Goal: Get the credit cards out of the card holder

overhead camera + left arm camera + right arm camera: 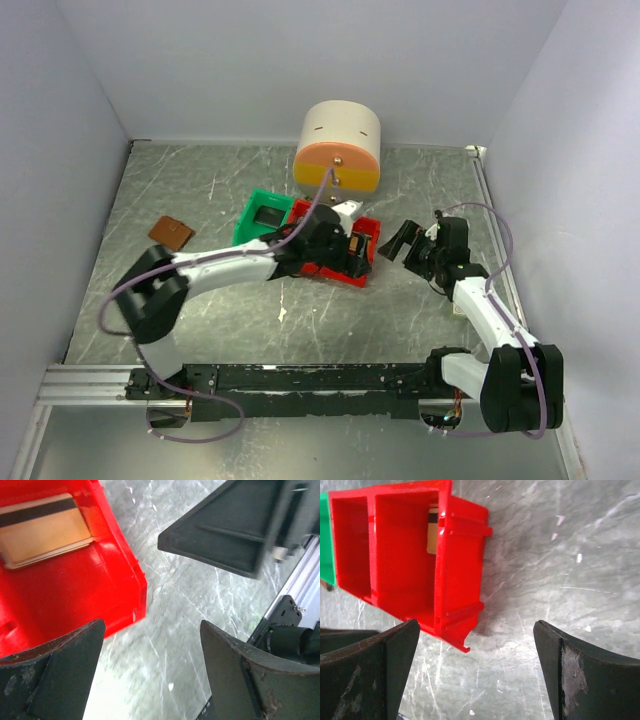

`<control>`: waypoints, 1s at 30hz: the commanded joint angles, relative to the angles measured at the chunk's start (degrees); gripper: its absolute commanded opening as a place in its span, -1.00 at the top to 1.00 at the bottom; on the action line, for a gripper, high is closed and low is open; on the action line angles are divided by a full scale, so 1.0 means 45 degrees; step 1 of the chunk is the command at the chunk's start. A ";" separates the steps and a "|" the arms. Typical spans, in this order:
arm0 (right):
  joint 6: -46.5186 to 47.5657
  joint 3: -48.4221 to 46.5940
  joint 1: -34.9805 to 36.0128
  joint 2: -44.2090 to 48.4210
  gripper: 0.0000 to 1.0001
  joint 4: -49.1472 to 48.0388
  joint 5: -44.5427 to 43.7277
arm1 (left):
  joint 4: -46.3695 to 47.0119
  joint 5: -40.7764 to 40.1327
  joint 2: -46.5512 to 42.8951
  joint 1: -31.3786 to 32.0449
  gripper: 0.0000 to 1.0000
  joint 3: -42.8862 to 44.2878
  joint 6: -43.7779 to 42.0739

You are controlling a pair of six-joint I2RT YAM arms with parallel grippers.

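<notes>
**Credit card (42,527) lay in red bin (75,595) as both hands hung empty over the grey surface (330,320)**

The left hand (152,630), fingers apart, hovered at the bin's corner, its wrist hiding part of the bin from above. The right hand (476,630), spread wide, faced the bin from near by. The brown card holder (172,232) lay well apart at far left, beyond a green bin (262,218). A cream-and-orange drum (340,148) stood behind.

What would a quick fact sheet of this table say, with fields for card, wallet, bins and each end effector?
credit card: lying in the red bin, dark stripe up
card holder: on the table, left of both bins
green bin: beside the red bin
left end effector: open, empty, by the red bin's edge
right end effector: open, empty, right of the red bin
</notes>
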State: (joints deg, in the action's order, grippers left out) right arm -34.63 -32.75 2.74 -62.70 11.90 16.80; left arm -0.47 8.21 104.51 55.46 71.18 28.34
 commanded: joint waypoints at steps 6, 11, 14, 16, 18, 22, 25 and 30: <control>0.0136 -0.1171 0.2677 -0.1444 -1.00 -0.0501 -0.0974 | -0.0951 -0.1681 -0.5013 -0.3032 -0.90 -0.3248 -0.1573; -0.1024 -0.1524 0.2926 -0.2507 -1.00 -0.1251 -0.1529 | -0.1418 -0.1296 -0.5201 -0.6533 -0.99 -0.3135 -0.2956; -0.0988 -0.1931 0.2938 -0.2991 -1.00 -0.1351 -0.1422 | -0.1237 -0.0297 -0.4422 -0.8395 -1.00 -0.2623 -0.3138; -0.0826 -0.2297 0.2938 -0.3453 -1.00 -0.1193 -0.1297 | -0.0445 0.0921 -0.3722 -0.9428 -1.00 -0.2576 -0.2814; -0.0764 -0.2572 0.2926 -0.3817 -1.00 -0.1021 -0.1251 | -0.0197 0.1855 -0.2802 -0.9996 -0.97 -0.2158 -0.2742; -0.0651 -0.2842 0.2911 -0.4133 -1.00 -0.0987 -0.1288 | -0.0136 0.3284 -0.1240 -1.0335 -0.90 -0.1469 -0.2838; -0.0587 -0.3147 0.2907 -0.4479 -1.00 -0.0950 -0.0968 | 0.0318 0.4356 -0.0643 -1.0482 -0.82 -0.1532 -0.2532; -0.0479 -0.3546 0.2878 -0.5066 -1.00 -0.0910 -0.0887 | 0.1097 0.5182 -0.1056 -1.0489 -0.81 -0.2475 -0.2180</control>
State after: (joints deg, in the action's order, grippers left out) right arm -37.85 -46.37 15.81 -83.66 8.01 12.32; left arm -1.08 24.60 102.32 8.67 61.93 17.50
